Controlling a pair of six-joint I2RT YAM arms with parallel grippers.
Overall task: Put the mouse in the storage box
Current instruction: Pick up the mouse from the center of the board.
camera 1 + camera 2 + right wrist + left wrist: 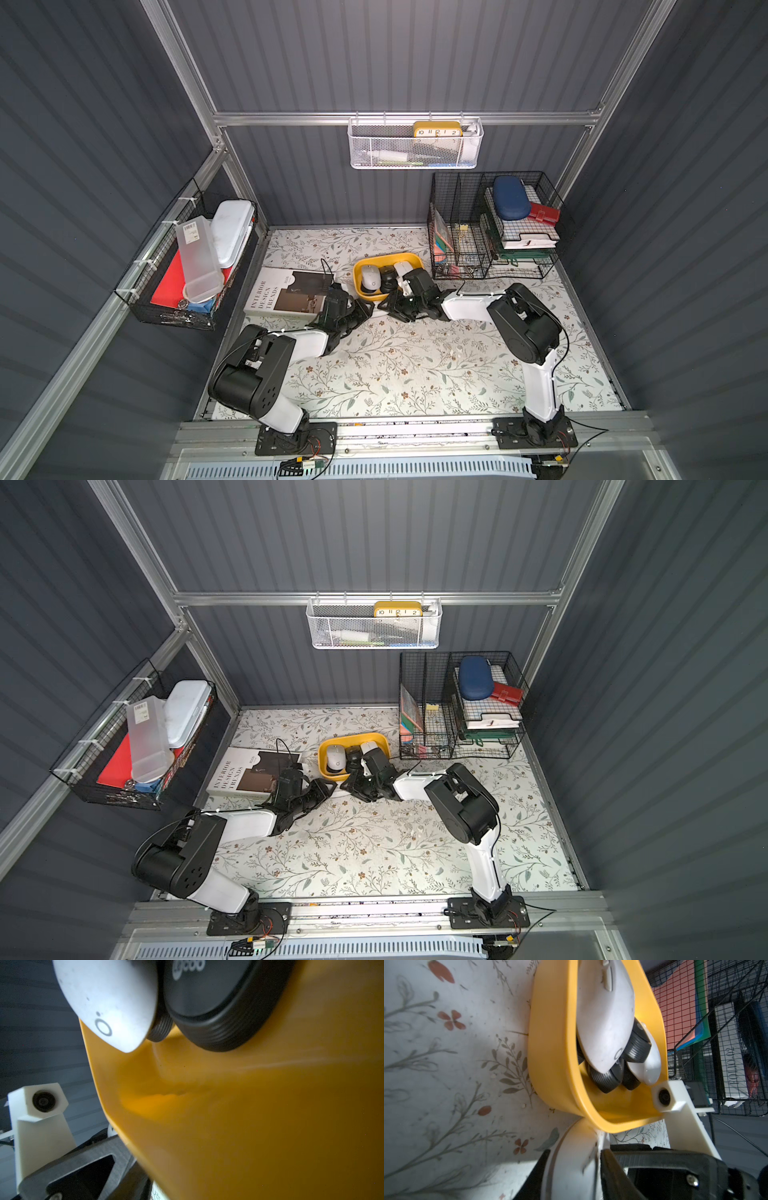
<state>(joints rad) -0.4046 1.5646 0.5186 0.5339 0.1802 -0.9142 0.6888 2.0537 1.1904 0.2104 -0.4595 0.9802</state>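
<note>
The left gripper (pixel 368 309) looks about to close on a white mouse (pixel 571 1157) touching the near wall of the yellow storage box (pixel 388 257), while the right gripper (pixel 390 302) sits there too, its grip unclear.

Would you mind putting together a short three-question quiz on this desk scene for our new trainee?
1. True or false: the storage box is empty.
2. What colour is the case lying on top of the stack in the black wire-grid organiser?
3. The yellow clock sits in: A the storage box; B the white mesh basket; C the organiser.
Key: 1 false, a white mouse lies in it; 2 blue; 3 B.
</note>
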